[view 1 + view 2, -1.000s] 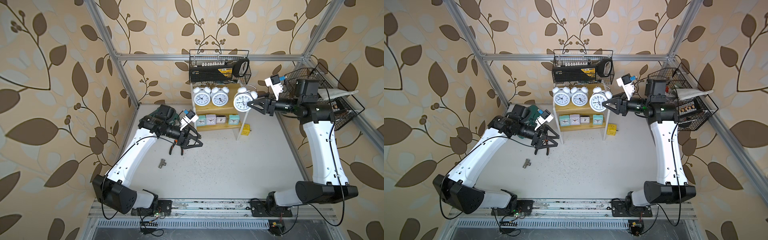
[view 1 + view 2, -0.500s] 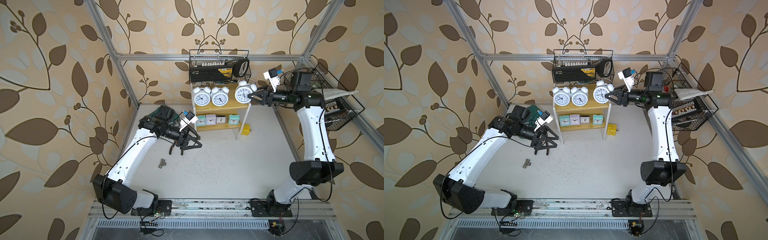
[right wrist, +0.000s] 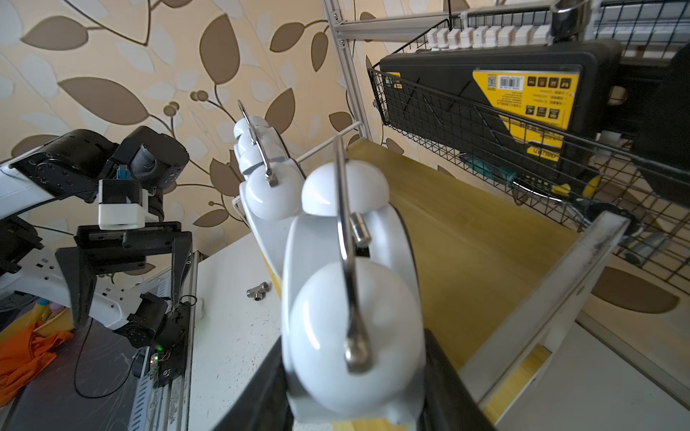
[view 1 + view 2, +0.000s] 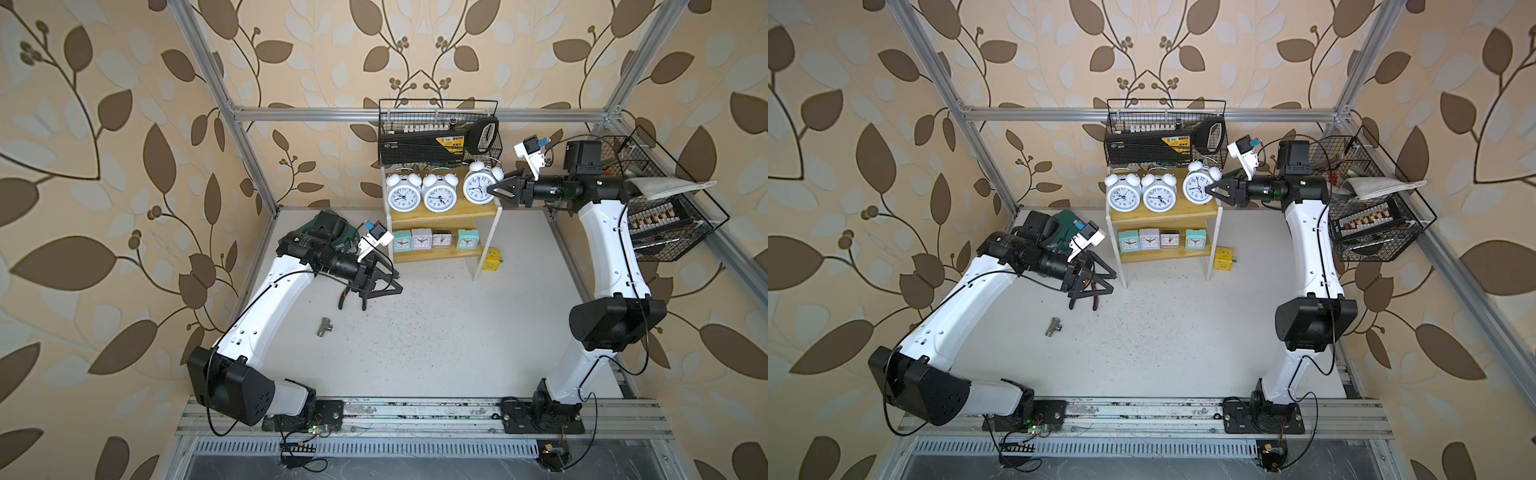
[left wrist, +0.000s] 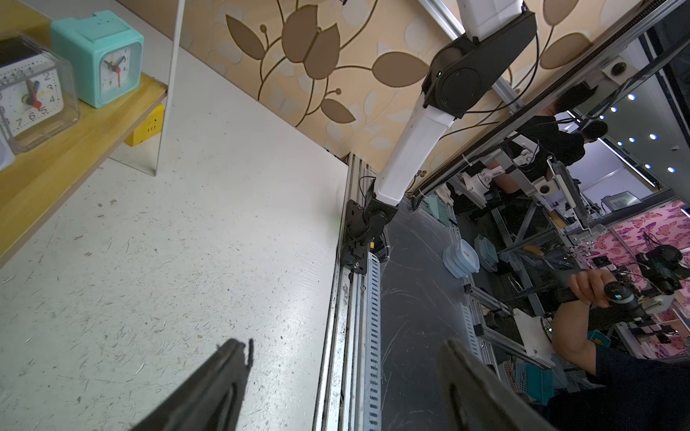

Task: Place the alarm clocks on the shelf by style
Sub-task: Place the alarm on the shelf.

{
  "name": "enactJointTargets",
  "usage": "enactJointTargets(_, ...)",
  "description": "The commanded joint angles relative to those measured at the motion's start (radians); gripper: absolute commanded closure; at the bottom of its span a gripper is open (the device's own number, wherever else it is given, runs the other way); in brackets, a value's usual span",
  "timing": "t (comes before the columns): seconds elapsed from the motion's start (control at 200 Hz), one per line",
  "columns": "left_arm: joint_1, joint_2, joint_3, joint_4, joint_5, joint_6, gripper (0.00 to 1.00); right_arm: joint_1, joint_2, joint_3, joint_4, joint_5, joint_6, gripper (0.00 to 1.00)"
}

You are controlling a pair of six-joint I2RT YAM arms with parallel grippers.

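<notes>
Caption: My right gripper (image 4: pixel 491 191) clamps the third round white twin-bell alarm clock (image 4: pixel 476 189) at the top-board end of the two-tier yellow wooden shelf (image 4: pixel 440 215). Released tilted, it could topple off. My left gripper (image 4: pixel 398 281) hangs wide, empty.

Bright, even, soft-shadowed light; sharp top views, wide-angle bending at wrist-view edges, nearest twin-bell clock (image 3: pixel 325 336) blurred.

This is a robotics lab dressed to look homely. Leaf-print wallpaper panels (image 4: pixel 104 166) hang on an aluminium frame (image 4: pixel 415 112) around a scuffed white tabletop (image 4: pixel 436 340), and two white robot arms (image 4: pixel 274 307) are bolted to a metal rail (image 4: pixel 415 411). The left wrist view shows more rigs (image 5: pixel 522 179) beyond and a person (image 5: pixel 616 373) gripping a control handle (image 5: pixel 619 294).
</notes>
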Motion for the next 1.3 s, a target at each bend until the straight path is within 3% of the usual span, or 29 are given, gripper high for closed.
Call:
enactJointTargets(0.0,0.017,-0.009,-0.011,0.006,0.044,0.017,0.16,0.028,0.025,0.057,-0.034,0.040,-0.054,0.64)
enactJointTargets(0.38,0.028,-0.022,-0.021,0.008,0.048,0.018,0.16,0.046,0.045,0.096,-0.086,0.107,-0.096,0.59)
enactJointTargets(0.915,0.034,-0.029,-0.027,0.011,0.053,0.019,0.16,0.043,0.014,0.069,-0.084,0.134,-0.101,0.37)
enactJointTargets(1.3,0.039,-0.037,-0.027,0.013,0.046,0.020,0.16,0.020,-0.046,-0.041,0.015,0.141,-0.050,0.35)
